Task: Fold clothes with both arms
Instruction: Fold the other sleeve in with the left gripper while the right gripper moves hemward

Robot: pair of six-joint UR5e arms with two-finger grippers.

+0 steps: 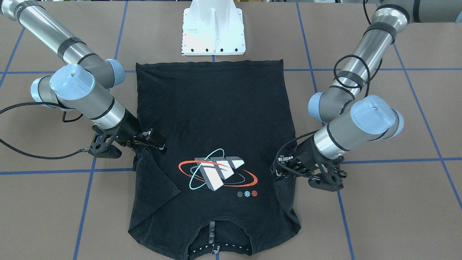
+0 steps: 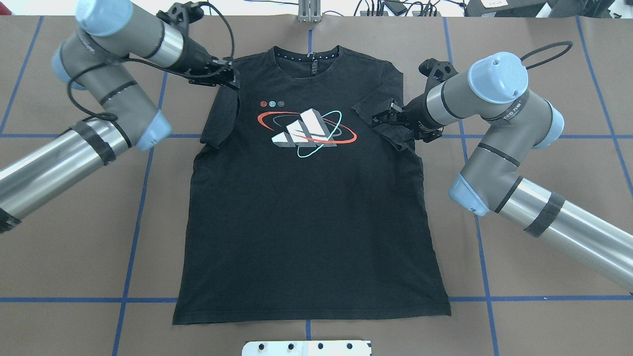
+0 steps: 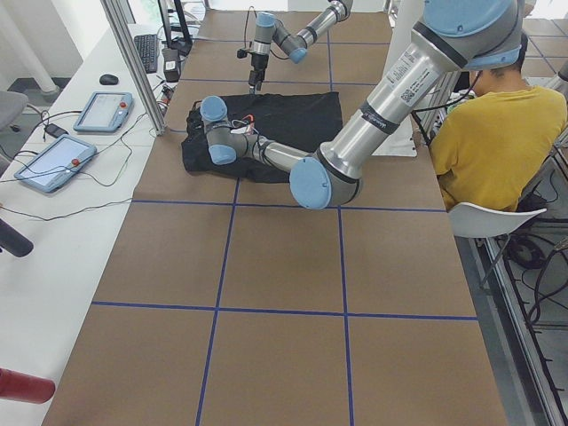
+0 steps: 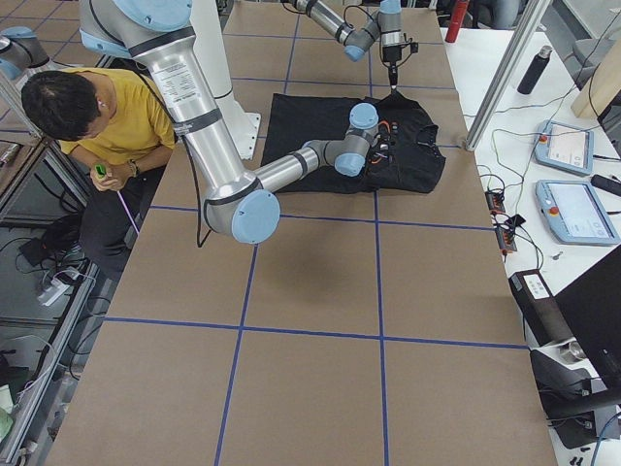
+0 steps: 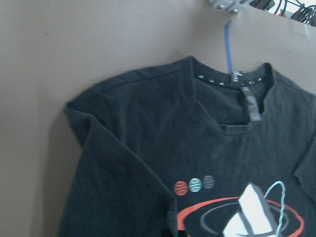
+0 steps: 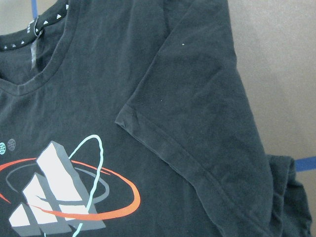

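Note:
The black T-shirt (image 2: 306,217) lies flat on the table, logo (image 2: 306,128) up, collar away from the robot base. The right short sleeve is folded inward onto the chest and lies flat and loose; the left sleeve (image 5: 113,187) is held in my left gripper, partway through its fold. My left gripper (image 2: 227,78) hovers at the shirt's left shoulder, fingers shut on the cloth; it also shows in the front-facing view (image 1: 279,167). My right gripper (image 2: 383,117) is over the folded right sleeve, open and empty; it also shows in the front-facing view (image 1: 155,140).
The white base plate (image 1: 213,32) stands just past the shirt's hem. Blue tape lines cross the brown table. A person in a yellow shirt (image 4: 97,107) sits behind the robot. Tablets (image 3: 102,111) and cables lie on the side bench.

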